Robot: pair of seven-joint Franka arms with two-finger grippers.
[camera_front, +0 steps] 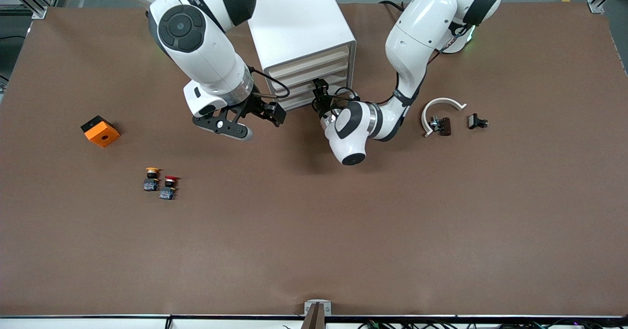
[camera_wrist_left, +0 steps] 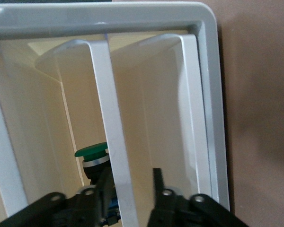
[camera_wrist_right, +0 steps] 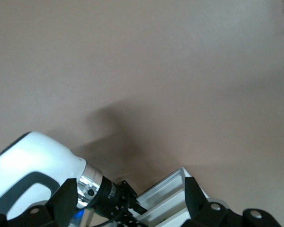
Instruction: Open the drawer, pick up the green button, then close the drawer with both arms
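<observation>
Red-capped button [camera_front: 170, 187] lies nearest front camera, orange-capped button [camera_front: 151, 178] just beside it, both toward right arm's end of table; orange block [camera_front: 100, 131] farther back. White cabinet [camera_front: 299, 20] stands between arms. Left gripper [camera_front: 321, 92] at front of its lower drawers; right gripper [camera_front: 259, 108] beside cabinet, over table.

Left wrist view: fingers [camera_wrist_left: 156, 182] parted, straddling drawer [camera_wrist_left: 117, 156] front edge, gripping nothing firmly visible; green button [camera_wrist_left: 91, 152] inside.

Right wrist view: right gripper [camera_wrist_right: 128, 196] fingers spread wide, holding nothing, over bare table [camera_wrist_right: 146, 61].

One cabinet [camera_front: 299, 25] with four drawers [camera_front: 314, 81], three push buttons [camera_front: 152, 178], one orange block [camera_front: 100, 131], two arms [camera_front: 206, 49], one white curved piece [camera_front: 440, 104], two small black parts [camera_front: 477, 121]
</observation>
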